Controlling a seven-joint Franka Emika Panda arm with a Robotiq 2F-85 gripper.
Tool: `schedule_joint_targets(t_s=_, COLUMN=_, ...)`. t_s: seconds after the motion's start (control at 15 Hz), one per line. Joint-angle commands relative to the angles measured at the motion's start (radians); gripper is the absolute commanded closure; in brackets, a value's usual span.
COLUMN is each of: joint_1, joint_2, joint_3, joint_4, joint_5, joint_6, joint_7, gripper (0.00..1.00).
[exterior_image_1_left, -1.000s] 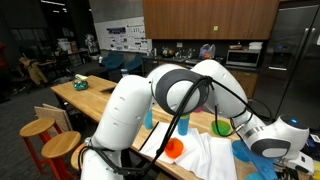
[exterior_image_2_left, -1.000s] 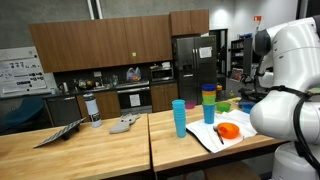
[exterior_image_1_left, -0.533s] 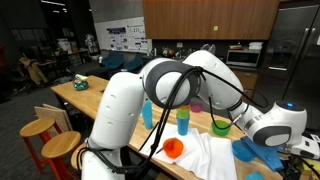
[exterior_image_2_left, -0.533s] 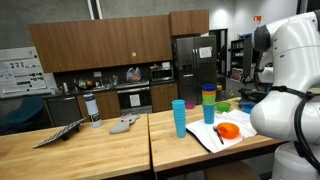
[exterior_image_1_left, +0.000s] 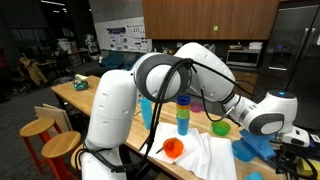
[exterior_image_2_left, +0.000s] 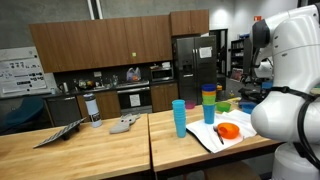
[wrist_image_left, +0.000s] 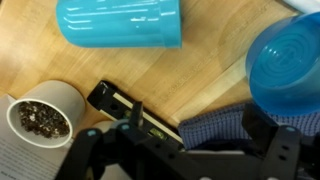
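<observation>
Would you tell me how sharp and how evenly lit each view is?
Wrist view: the gripper is dark and soft, the lying blue cup sharper with a glossy sheen. In an exterior view the white arm looms bright against a dim room; in an exterior view the wooden table is evenly lit.

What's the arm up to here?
The Franka arm's tool hangs open and empty just above the wooden table, gripping nothing. In the wrist view, a blue cup lies on its side, with a blue bowl and a white cup of dark bits nearby.
</observation>
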Motion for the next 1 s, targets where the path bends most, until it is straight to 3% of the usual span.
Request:
schedule_joint_targets(t_s=0.0, joint_1=0.027, joint_2=-0.057, joint_3=-0.025, joint_4=-0.08, joint_5=-0.05, joint_6=-0.034, joint_7=-0.002, gripper=0.0)
schedule_joint_targets(t_s=0.33, joint_1=0.065, joint_2=-0.175, joint_3=-0.094, joint_4=-0.296, joint_5=-0.187, joint_6=0.113, joint_7=0.058, gripper=0.0)
schedule_joint_targets(t_s=0.67, joint_1=0.082, joint_2=-0.354, joint_3=-0.204, joint_4=-0.436, joint_5=-0.422, joint_6=0.196, joint_7=0.25, gripper=0.0)
schedule_joint_targets(t_s=0.93, joint_1=0.035, joint_2=-0.45, joint_3=-0.188, joint_4=-0.51, joint_5=-0.594, joint_6=0.213, joint_7=0.358, gripper=0.0)
